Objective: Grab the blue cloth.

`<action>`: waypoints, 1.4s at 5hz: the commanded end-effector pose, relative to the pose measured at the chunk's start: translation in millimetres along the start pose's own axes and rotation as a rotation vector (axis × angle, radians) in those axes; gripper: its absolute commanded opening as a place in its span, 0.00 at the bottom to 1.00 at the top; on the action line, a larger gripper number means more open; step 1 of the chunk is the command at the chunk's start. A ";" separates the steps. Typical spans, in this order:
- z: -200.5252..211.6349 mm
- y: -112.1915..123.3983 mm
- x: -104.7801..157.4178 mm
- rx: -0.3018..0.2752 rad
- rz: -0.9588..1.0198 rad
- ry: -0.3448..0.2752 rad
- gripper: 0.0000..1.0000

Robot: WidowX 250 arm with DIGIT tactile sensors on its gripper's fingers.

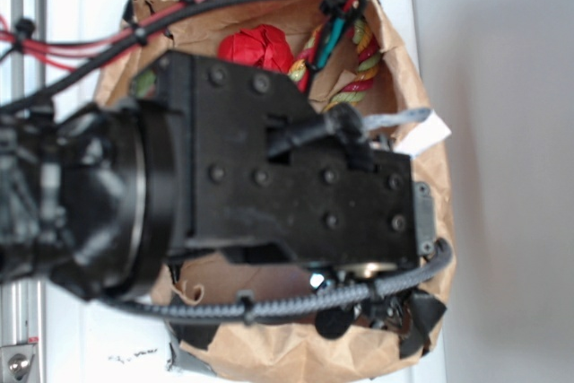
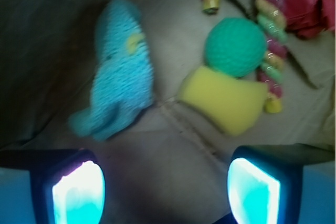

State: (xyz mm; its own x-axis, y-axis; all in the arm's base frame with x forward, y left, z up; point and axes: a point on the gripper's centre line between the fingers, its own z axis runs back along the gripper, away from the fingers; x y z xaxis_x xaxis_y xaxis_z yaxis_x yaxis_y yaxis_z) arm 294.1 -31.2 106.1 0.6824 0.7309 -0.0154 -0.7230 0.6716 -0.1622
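Blue cloth (image 2: pixel 119 72) is lying loose on the brown paper (image 2: pixel 173 156) lining the bag, left of the yellow sponge (image 2: pixel 226 100) and green ball (image 2: pixel 234 46), apart from both. The pincer (image 2: pixel 163 187) is hanging released and empty, its fingers nearer the camera than the cloth and spread wide. Descending straight risks closing on bare paper, since the cloth is sitting off toward the left finger. In the exterior view, the arm (image 1: pixel 224 168) is reaching over the bag, blocking the cloth.
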 end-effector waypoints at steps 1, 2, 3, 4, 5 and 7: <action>18.8 -16.4 20.8 -0.131 0.114 0.045 1.00; 19.0 -17.9 23.4 -0.195 0.156 0.003 1.00; 18.7 -18.0 24.3 -0.239 0.153 -0.050 1.00; 12.0 -9.3 29.8 -0.246 0.134 -0.098 1.00; 12.0 -9.3 29.8 -0.246 0.134 -0.098 1.00; 12.0 -9.3 29.8 -0.246 0.134 -0.098 1.00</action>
State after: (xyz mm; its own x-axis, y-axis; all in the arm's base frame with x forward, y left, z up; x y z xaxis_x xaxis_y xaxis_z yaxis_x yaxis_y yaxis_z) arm 308.8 -22.3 96.9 0.5794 0.8151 0.0031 -0.7672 0.5466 -0.3355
